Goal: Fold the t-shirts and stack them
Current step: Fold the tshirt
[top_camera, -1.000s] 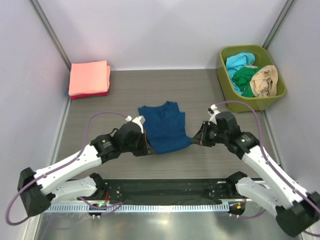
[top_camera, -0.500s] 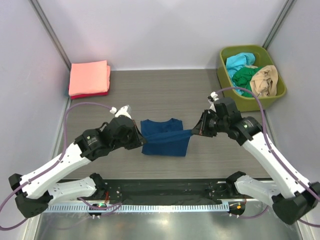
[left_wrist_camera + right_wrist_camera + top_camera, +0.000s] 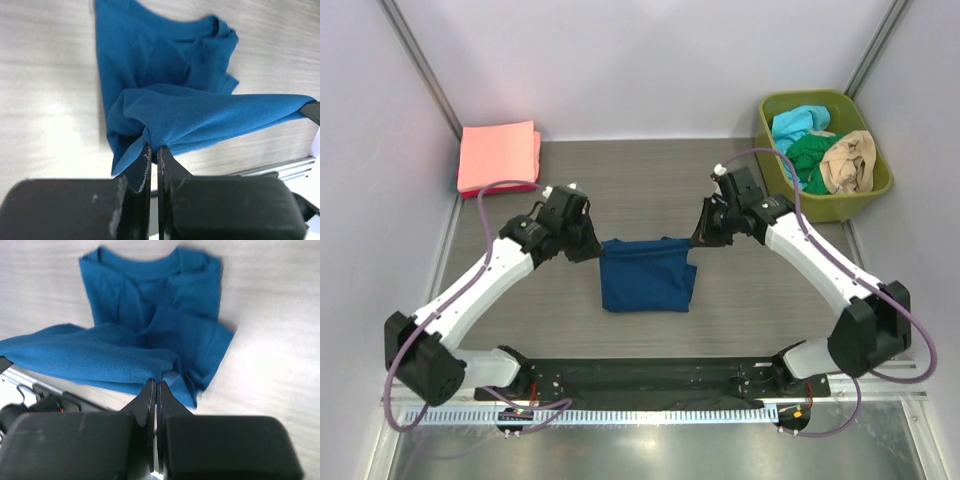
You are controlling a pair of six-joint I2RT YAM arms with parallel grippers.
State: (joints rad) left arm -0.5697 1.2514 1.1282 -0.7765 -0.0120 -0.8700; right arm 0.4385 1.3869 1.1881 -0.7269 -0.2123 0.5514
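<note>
Left fingers [image 3: 141, 167] and right fingers [image 3: 146, 399] each pinch one end of the blue t-shirt [image 3: 645, 278], its lifted fold taut above the rest lying mid-surface [image 3: 770, 300]. A green bin [image 3: 772, 165] of crumpled t-shirts [image 3: 820, 150] stands far right. A folded pink stack [image 3: 498, 155] lies far left.

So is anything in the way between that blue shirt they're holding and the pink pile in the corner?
Nothing visible apart from the robot itself. The left gripper and right gripper are shut on the blue t-shirt. Only bare table and the left arm lie between it and the pink stack at the far left.
</note>
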